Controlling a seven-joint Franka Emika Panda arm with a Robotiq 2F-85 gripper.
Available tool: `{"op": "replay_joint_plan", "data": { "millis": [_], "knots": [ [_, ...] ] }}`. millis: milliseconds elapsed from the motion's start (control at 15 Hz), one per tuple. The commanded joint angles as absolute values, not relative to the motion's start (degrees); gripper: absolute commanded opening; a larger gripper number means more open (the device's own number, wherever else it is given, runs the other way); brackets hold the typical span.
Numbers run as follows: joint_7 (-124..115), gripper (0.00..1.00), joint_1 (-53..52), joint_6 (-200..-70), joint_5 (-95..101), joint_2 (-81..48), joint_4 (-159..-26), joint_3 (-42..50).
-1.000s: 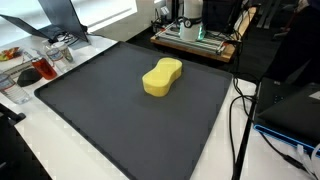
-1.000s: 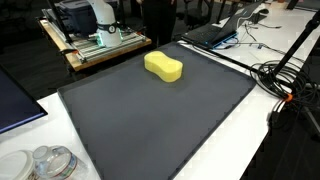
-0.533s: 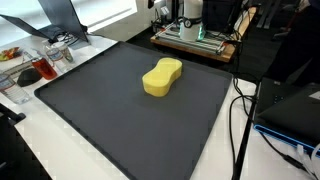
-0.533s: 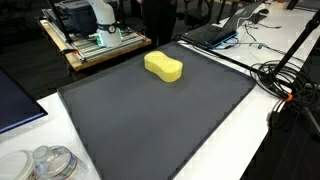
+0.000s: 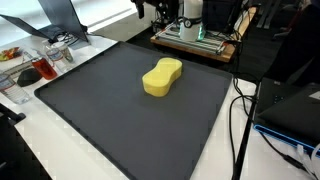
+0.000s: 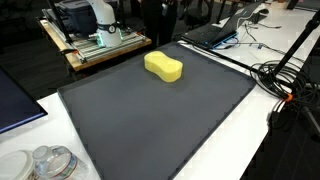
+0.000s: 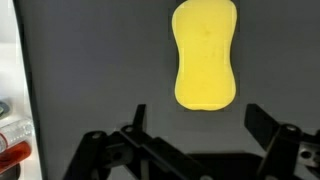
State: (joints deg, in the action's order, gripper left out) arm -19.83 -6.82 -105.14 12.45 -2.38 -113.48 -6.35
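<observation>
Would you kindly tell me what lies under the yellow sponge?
The sponge rests on a dark mat; nothing lies on top. Whatever is directly beneath it is covered.

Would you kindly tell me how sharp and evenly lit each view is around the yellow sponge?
Wrist view: the sponge is slightly soft but evenly lit, the open gripper a dark silhouette below it; in both exterior views the sponge looks reasonably sharp, casting only a faint shadow on the matte black mat, without glare.
</observation>
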Motion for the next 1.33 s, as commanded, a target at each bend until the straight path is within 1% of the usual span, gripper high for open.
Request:
{"op": "replay_joint_plan", "data": {
  "millis": [0, 200, 600, 933, 1267],
  "knots": [
    [-17.69, 1.0, -6.41, -114.19, 9.52, 4.01, -123.92, -6.06],
    [-14.95, 1.0, -6.29, -118.07, 7.93, 7.46, -129.97, -5.97],
    [-6.04, 1.0, -6.44, -118.72, 9.13, 14.99, -139.63, -5.86],
    [1.34, 1.0, -6.62, -118.01, 9.45, 19.67, -144.58, -5.39],
    [14.12, 1.0, -7.38, -117.61, 2.87, 22.8, -147.63, -1.32]
  ]
}}
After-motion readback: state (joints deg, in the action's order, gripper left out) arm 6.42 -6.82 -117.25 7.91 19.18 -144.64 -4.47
